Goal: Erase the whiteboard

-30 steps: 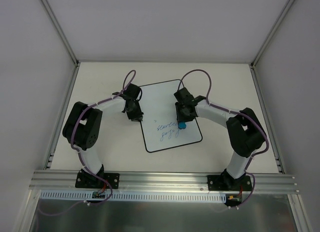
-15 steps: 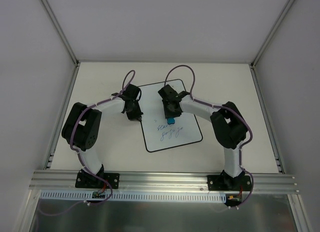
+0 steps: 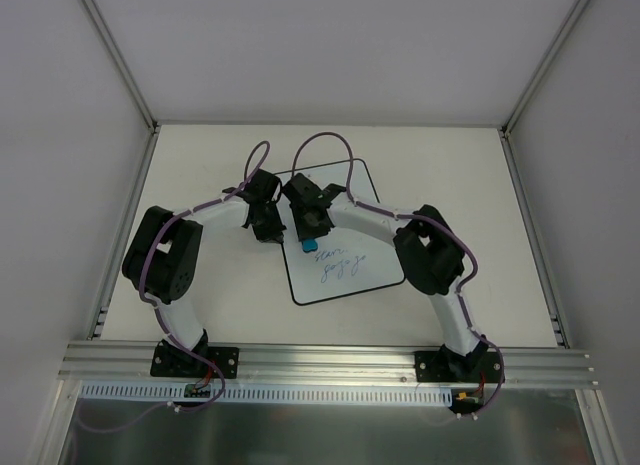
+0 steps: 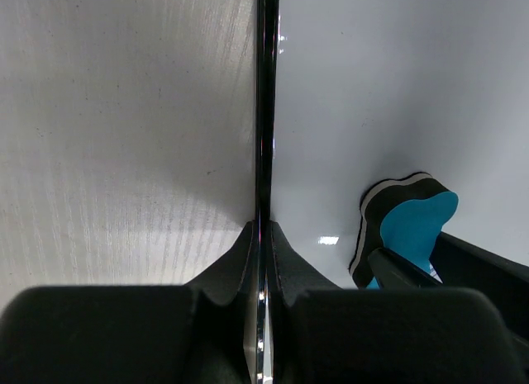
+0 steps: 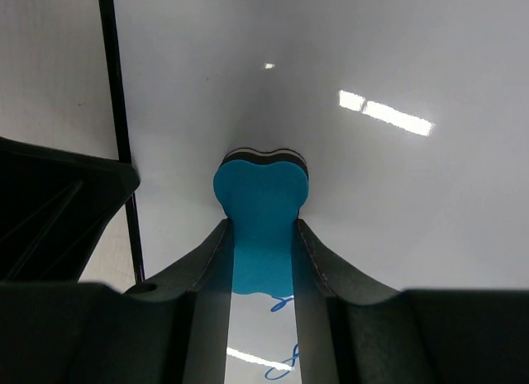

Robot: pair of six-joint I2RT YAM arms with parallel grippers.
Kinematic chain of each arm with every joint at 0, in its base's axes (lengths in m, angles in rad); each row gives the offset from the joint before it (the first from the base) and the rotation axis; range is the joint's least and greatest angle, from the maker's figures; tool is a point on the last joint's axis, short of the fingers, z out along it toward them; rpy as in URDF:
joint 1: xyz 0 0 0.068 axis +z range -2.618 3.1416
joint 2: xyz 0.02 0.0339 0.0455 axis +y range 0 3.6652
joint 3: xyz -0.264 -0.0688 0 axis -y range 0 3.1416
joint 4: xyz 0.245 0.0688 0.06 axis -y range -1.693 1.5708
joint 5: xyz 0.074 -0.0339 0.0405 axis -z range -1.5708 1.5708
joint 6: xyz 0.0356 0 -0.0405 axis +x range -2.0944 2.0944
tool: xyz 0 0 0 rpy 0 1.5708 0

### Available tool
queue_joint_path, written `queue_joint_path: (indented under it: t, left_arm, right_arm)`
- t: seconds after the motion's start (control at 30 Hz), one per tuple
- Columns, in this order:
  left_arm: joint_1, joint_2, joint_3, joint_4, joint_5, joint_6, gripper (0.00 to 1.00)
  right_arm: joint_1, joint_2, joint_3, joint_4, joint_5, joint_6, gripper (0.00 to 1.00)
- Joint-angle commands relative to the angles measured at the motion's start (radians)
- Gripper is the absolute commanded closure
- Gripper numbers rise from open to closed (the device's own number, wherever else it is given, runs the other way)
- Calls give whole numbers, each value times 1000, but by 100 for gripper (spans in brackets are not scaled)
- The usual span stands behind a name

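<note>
- Pale table (image 3: 450, 175) inside plain white walls (image 3: 300, 45); the whiteboard (image 3: 350, 283) lies flat mid-table, tilted slightly, between the two arms.
- Right gripper (image 5: 260, 264) is closed narrow on the blue eraser (image 5: 260, 204), one finger on each flank, with the felt face down on the board's white surface.
- Seen from above, the eraser (image 3: 306, 247) sits close to the board's 9 o'clock edge.
- Blue writing (image 3: 337, 262) lies on the board at about 4 o'clock from the eraser, so that part looks unwiped.
- Left gripper (image 4: 263, 264) is pinched shut on the board's thin black rim (image 4: 266, 111), pinning it to the table at the eraser's 9 o'clock.
- Main risk: the two grippers are near each other. A stroke carried further toward 9 o'clock could knock the eraser or the right fingers against the left gripper (image 3: 268, 228).
- Second risk: the hold on the rim is thin. Hard sideways rubbing could make the board pivot or slip out.
- Third risk: the soft eraser is visibly squeezed. Too much downward pressure might bend it out of the fingers.
- Purple cable (image 3: 325, 145) arches over the board's 12 o'clock end; it does not seem to block the writing.
</note>
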Motion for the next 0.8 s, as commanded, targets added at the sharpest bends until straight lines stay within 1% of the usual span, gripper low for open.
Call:
queue_joint_path:
  t: [0.0,0.07,0.1,0.13,0.2,0.23,0.27,0.3,0.33,0.37,0.43,0.5,0.6,0.7,0.77]
  left_arm:
    - [-6,35,-45,-22,1,-20,100]
    - [1,33,-46,-22,1,-22,100]
    - [7,31,-48,-22,1,-22,100]
    - [8,31,-49,-22,0,-22,100]
    - [16,28,-49,-22,0,-23,100]
    - [19,28,-49,-22,1,-23,100]
    - [21,28,-51,-22,1,-23,100]
    - [22,28,-49,-22,1,-22,100]
    - [24,28,-48,-22,1,-23,100]
    - [25,28,-48,-22,1,-23,100]
    - [25,28,-45,-22,6,-23,100]
    - [25,30,-45,-22,7,-25,100]
    - [25,35,-42,-20,16,-26,100]
    - [25,31,-42,-19,23,-31,100]
    - [24,31,-42,-19,29,-32,100]
  right_arm:
    - [1,-5,-58,-123,-8,23,100]
    - [-26,-43,-114,-122,17,41,100]
    - [-46,-63,-173,-119,20,45,100]
    - [-88,-104,-201,-117,43,47,100]
    - [-129,-150,-258,-111,74,35,100]
    - [-178,-173,-314,-102,82,32,100]
    - [-206,-222,-345,-90,79,26,100]
    - [-259,-247,-378,-58,69,20,99]
    - [-287,-270,-434,-44,53,15,100]
    - [-307,-305,-456,-35,49,9,100]
    - [-355,-322,-488,-13,45,-16,100]
    - [-363,-324,-508,1,42,-28,100]
    - [-346,-310,-521,45,-27,-28,100]
    - [-274,-284,-479,48,-40,-16,100]
    - [-200,-250,-447,50,-61,4,100]
